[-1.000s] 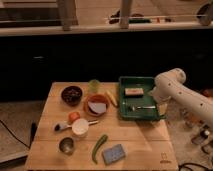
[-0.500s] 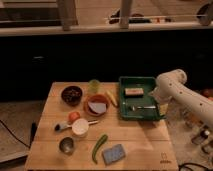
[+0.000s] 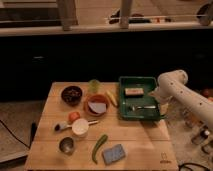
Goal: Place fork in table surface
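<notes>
**Fork (image 3: 141, 107) lying in the green tray (image 3: 142, 118), end effector (image 3: 158, 100) hanging at the tray's right rim**

The fork is resting on the tray's floor, in front of a tan block (image 3: 133, 91). The end effector is sitting just right of the fork; how far open it is, or whether it is gripping anything, cannot be told. Left of the tray on the counter (image 3: 145, 145), a dark bowl (image 3: 72, 94) is holding dark bits, and an orange bowl (image 3: 97, 105) is holding something pale.

Test lab (dark glass wall (image 3: 100, 55) behind), hand (image 3: 160, 102) beside green tray (image 3: 136, 79).
</notes>
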{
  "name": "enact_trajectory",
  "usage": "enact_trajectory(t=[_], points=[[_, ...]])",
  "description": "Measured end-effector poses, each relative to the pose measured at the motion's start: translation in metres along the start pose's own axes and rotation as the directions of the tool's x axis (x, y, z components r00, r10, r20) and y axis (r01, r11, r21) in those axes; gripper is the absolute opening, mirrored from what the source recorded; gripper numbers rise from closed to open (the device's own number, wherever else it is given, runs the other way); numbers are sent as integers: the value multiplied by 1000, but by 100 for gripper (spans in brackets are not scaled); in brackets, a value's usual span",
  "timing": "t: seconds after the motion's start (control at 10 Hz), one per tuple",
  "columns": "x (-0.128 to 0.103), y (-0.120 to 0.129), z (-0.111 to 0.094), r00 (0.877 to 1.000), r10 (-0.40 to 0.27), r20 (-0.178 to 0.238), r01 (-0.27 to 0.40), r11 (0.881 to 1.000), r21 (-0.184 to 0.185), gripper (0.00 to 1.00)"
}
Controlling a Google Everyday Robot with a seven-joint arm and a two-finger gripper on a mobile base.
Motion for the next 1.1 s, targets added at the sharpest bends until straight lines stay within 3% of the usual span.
enact_trajectory(t=[0.2,0.5,1.1], points=[[0,-2,1,1000,-8,6,8,1000,0,80],[-27,-14,14,999,-40,22,41,999,-20,80],[-40,-14,38,997,-62,42,64,996,-63,80]])
